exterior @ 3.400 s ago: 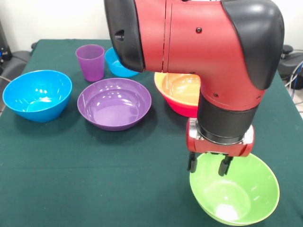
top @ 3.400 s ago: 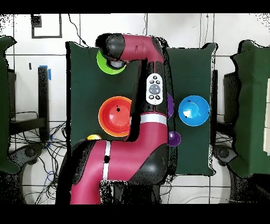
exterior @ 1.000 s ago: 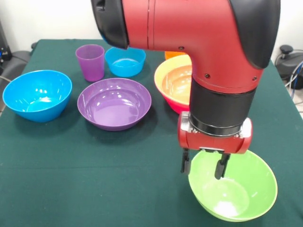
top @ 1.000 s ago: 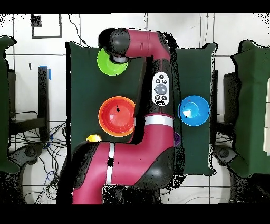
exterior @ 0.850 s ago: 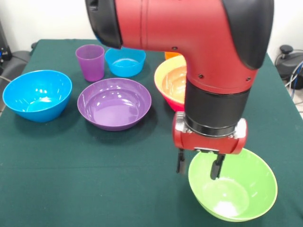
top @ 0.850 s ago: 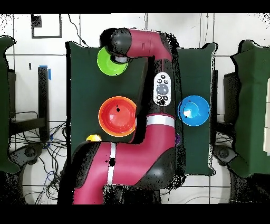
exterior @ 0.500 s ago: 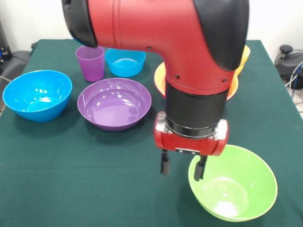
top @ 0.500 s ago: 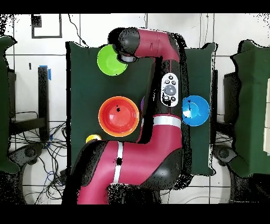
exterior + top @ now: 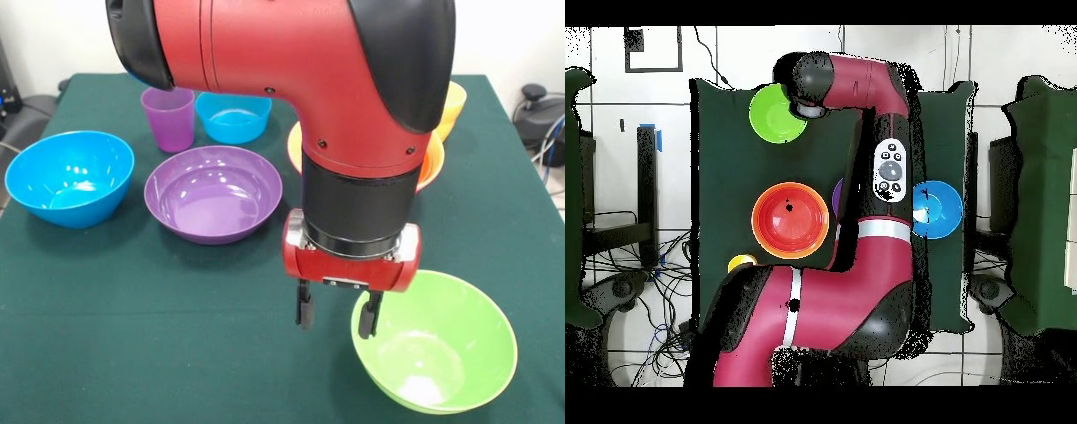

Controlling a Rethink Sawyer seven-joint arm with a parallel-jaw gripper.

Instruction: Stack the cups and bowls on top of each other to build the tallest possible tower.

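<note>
My gripper (image 9: 335, 316) hangs open and empty at the left rim of the green bowl (image 9: 441, 353). The finger on the right in the front view is at the rim and the other is outside, over the cloth. Behind the arm stands the tower (image 9: 430, 161), nested bowls with an orange rim, mostly hidden. From above, the tower (image 9: 790, 220) shows a red inside, and the green bowl (image 9: 773, 112) lies beside the arm's wrist, which covers the gripper. A purple bowl (image 9: 212, 190), a large blue bowl (image 9: 69, 175), a small blue bowl (image 9: 234, 115) and a purple cup (image 9: 169, 115) stand at the left.
An orange-yellow cup (image 9: 455, 99) peeks out at the back right behind the arm. A yellow cup (image 9: 742, 262) shows near the robot's base in the overhead view. The dark green cloth (image 9: 159, 336) covers the table. The green bowl sits close to the front edge.
The gripper has moved left in the front view, from over the green bowl's inside to its left rim. It stayed open. The bowl has not moved.
</note>
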